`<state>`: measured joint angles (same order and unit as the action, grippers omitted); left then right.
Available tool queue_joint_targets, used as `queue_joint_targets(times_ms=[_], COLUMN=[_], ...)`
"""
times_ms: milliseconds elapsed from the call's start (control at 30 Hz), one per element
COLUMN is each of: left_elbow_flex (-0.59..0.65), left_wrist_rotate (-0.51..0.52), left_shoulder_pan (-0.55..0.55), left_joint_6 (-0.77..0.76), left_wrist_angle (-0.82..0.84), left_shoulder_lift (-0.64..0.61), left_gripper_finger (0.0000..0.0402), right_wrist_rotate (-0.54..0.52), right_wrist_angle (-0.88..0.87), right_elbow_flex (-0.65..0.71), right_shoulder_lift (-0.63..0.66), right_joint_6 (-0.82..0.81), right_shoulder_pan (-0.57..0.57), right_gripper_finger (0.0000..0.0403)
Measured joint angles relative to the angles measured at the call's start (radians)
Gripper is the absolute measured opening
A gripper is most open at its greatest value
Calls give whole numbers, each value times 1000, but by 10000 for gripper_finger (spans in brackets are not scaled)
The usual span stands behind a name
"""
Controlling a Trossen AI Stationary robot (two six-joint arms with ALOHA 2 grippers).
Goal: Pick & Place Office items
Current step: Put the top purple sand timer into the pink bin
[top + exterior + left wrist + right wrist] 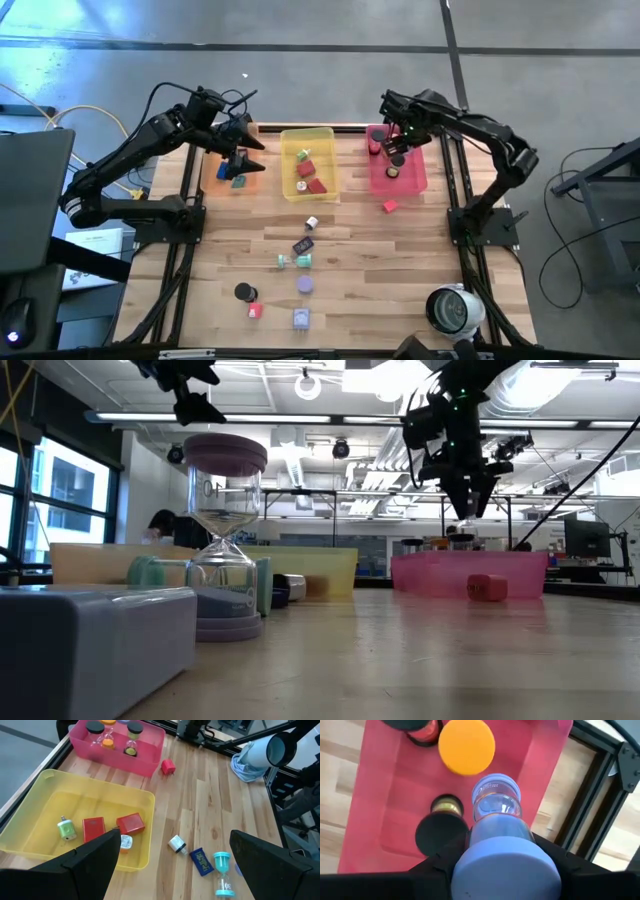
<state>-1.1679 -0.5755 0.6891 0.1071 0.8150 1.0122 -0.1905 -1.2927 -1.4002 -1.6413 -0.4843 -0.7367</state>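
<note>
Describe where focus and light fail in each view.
Low view: the nearest lavender block is soft and ceiling lights glare. Right wrist view: the blue-capped sand timer in the right gripper looms blurred. High view: floor glare at top left.

In the low view, the block [95, 635] beside the hourglass [224, 540] is cut off by the edge and blurred. Items inside the orange tray [232, 172] are too small to identify. The right fingers [437, 857] are mostly hidden by the blue hourglass [500, 840].

1. Three trays [308, 135] stand in a row at the tabletop's [400, 260] far edge.
2. Loose items [303, 246] lie mid-tabletop, nearer than the trays.
3. A round device [452, 308] sits at the near right corner.
</note>
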Motion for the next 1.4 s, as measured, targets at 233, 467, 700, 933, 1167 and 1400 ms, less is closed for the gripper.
queue_joint_targets(times_ms=[233, 467, 700, 933, 1167, 1400], left_elbow_flex=[0, 0, 0, 0, 0, 0], left_wrist_rotate=[0, 0, 0, -4, -6, -5], left_shoulder_pan=[0, 0, 0, 0, 0, 0], left_joint_6=[-2, -2, -2, -2, -2, 4], left_wrist_angle=[0, 0, -10, -44, -42, -38], left_shoulder_lift=[0, 0, 0, 2, 2, 2], left_gripper_finger=[366, 366, 366, 366, 366, 366], right_wrist_rotate=[23, 85, 122, 140, 142, 144], right_wrist_angle=[27, 114, 181, 207, 195, 243], right_elbow_flex=[45, 120, 161, 172, 172, 199], right_shoulder_lift=[0, 1, 1, 1, 0, -1], right_joint_6=[14, 18, 10, -11, -25, -59], right_shoulder_pan=[-52, -76, -83, -106, -124, -124], right_gripper_finger=[171, 171, 171, 171, 171, 171])
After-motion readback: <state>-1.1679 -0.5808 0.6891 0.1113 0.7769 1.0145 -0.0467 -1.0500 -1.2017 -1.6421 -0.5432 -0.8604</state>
